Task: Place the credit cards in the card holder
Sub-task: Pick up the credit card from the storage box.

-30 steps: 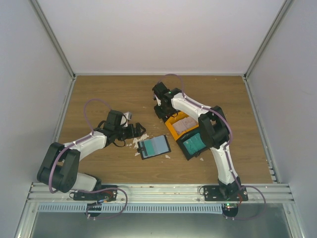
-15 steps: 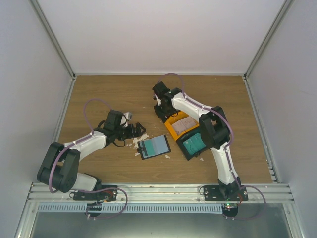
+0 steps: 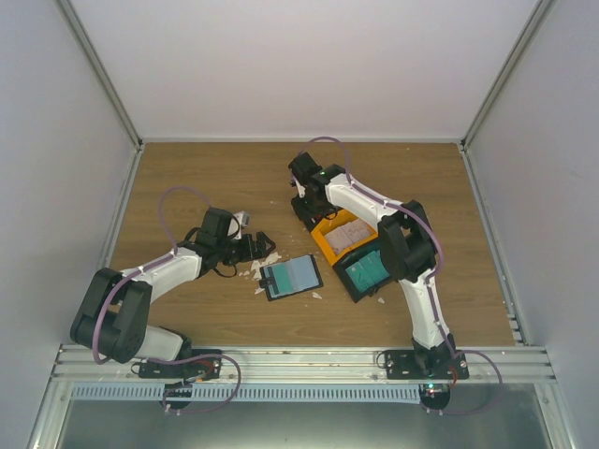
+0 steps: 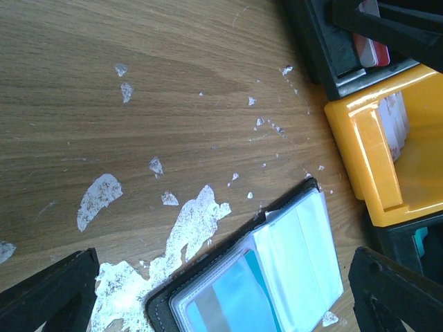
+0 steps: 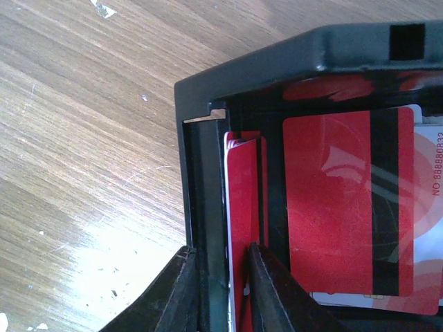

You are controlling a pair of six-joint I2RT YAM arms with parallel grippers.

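Right wrist: credit card (image 5: pixel 242 200) between tool (image 5: pixel 223 252) fingers (edge-on).

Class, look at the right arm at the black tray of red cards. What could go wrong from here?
1. The right arm's fingers straddle the black tray wall as well as an upright red card. Closing could clamp the wall too and drag the tray.
2. That card seems to be one of two pressed together, so both might lift at once.
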